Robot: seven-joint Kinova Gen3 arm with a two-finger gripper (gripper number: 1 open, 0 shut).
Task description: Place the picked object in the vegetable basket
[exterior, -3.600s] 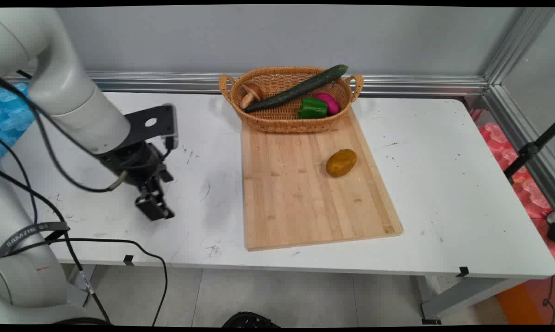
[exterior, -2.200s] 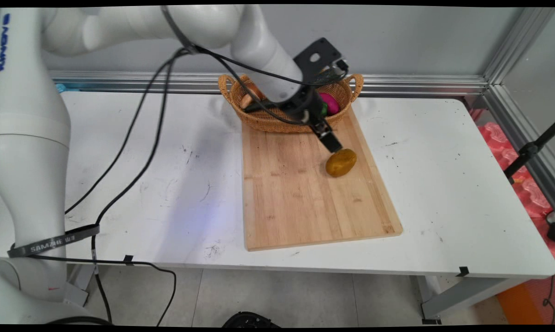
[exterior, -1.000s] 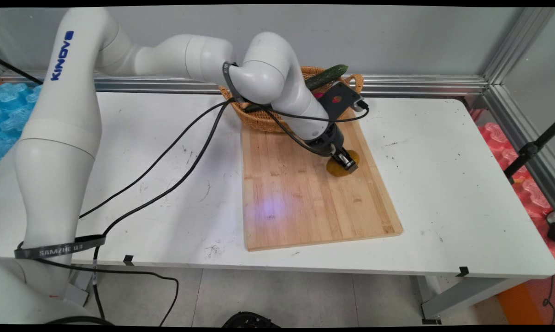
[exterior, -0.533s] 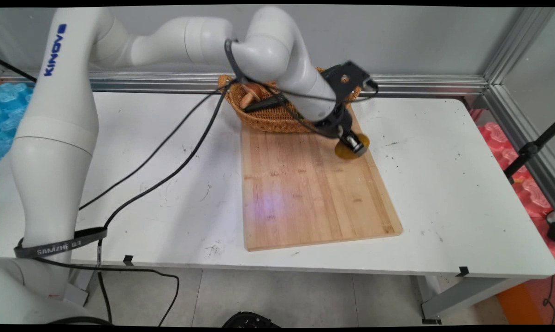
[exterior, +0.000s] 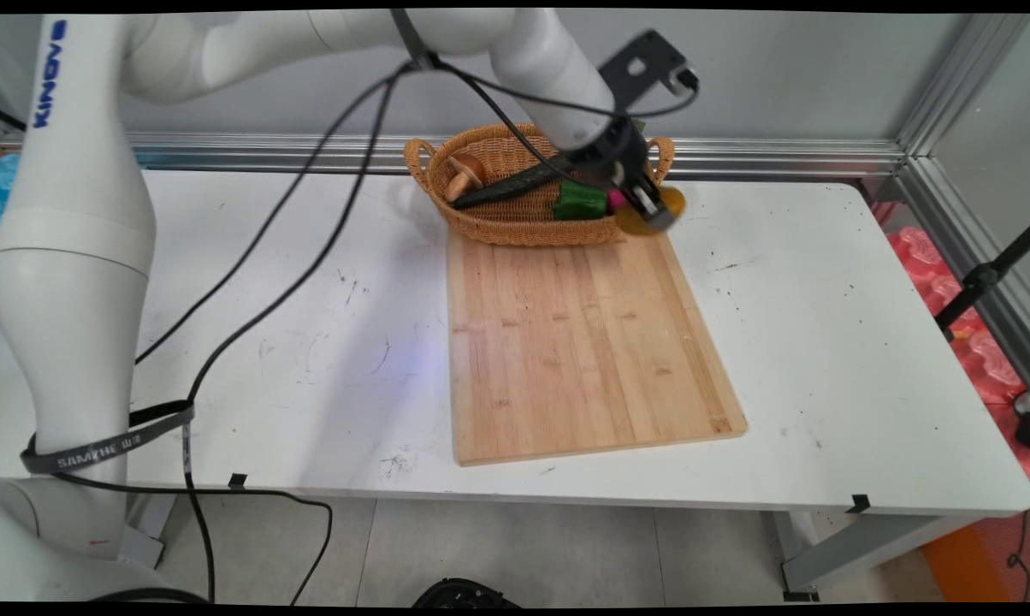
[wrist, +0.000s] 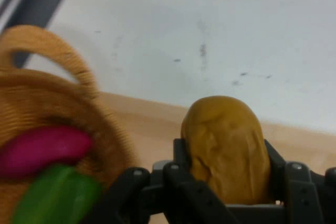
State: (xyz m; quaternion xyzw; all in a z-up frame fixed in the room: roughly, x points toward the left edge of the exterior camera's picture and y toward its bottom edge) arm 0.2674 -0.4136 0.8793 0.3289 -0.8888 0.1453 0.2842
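Black two-finger gripper (exterior: 652, 205) (wrist: 227, 153) is clamped on the yellow-brown, potato-shaped lump (exterior: 671, 205) (wrist: 226, 140). In the hand view one finger presses each flank of the lump, and its rounded top stands clear above them. In the main view the held lump shows in front of the right end of the oval woven wicker basket (exterior: 498, 231) (wrist: 58, 51), by the right-hand handle. It appears to be lifted off the surface, not resting on anything. The hand view looks past it onto the far edge of the pale wooden cutting board (exterior: 575, 342) (wrist: 152, 119) and the scuffed white table (exterior: 823, 342) (wrist: 210, 24) beyond. The basket rim is just beside it on that picture's left. The board lies flat with its far short edge under the basket, and nothing else lies on its face. In the basket, a long dark green cucumber (exterior: 515, 181) runs diagonally, its upper end hidden behind the wrist. A brown mushroom (exterior: 464, 171) sits at the left end. A green bell pepper (exterior: 579, 201) (wrist: 52, 198) sits towards the right, touching a magenta rounded vegetable (exterior: 616, 199) (wrist: 44, 148) that I cannot identify further. Black cables hang from the arm across the table's left half.
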